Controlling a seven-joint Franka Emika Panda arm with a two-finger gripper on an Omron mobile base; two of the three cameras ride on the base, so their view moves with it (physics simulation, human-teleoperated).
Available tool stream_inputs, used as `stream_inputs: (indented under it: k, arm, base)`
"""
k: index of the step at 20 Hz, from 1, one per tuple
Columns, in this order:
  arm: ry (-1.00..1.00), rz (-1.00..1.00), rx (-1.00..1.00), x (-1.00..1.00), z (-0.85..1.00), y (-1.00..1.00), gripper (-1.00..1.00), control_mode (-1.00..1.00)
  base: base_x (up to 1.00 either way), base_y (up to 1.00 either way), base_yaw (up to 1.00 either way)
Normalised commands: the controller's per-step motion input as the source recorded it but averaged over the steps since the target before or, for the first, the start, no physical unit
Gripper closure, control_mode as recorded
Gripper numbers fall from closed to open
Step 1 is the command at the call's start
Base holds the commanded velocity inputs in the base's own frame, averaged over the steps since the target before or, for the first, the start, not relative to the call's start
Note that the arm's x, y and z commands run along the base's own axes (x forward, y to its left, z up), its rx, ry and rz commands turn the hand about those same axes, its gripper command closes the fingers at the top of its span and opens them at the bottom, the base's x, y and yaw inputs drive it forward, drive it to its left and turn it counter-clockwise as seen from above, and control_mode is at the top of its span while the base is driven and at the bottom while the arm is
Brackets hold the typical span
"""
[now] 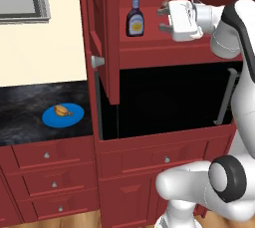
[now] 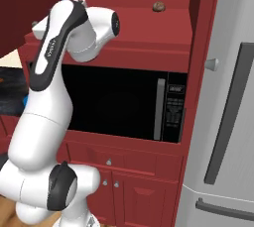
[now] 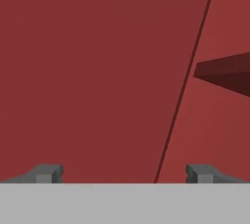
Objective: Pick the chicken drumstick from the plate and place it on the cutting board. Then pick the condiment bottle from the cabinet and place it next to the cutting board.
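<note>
The condiment bottle (image 1: 135, 17), dark brown with a yellow-orange label, stands upright on the inner shelf of the dark red cabinet (image 1: 110, 38), whose door hangs open. My gripper (image 1: 163, 19) is up at shelf height just right of the bottle, open and apart from it, with nothing between its fingers. In the hand view the gripper (image 3: 124, 174) faces the red inner wall of the cabinet (image 3: 97, 71). The chicken drumstick (image 1: 63, 111) lies on the blue plate (image 1: 52, 119) on the dark counter to the lower left. The cutting board is out of view.
A black microwave (image 2: 119, 102) fills the niche under the shelf. A small round brown lump (image 2: 158, 6) sits on the shelf. A grey fridge (image 2: 233, 122) stands to the right. Red drawers (image 1: 47, 172) run below the counter (image 1: 30, 107).
</note>
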Motion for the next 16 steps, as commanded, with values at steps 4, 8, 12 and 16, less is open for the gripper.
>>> stream_inputs:
  k: [4,8,12,16]
  arm:
    - [0.00,-0.08,0.00,0.01,0.00,-0.11,-1.00,-1.00]
    - [0.00,-0.07,0.00,0.05,0.00,-0.10,-1.00,-1.00]
    - [0.00,-0.06,0.03,0.11,0.00,-0.06,-1.00,-1.00]
    - [0.00,-0.03,0.06,0.18,0.00,-0.02,-1.00,-1.00]
  base:
    - [0.00,0.00,0.00]
    - [0.00,0.00,0.00]
    - [0.00,0.00,0.00]
    - [0.00,0.00,0.00]
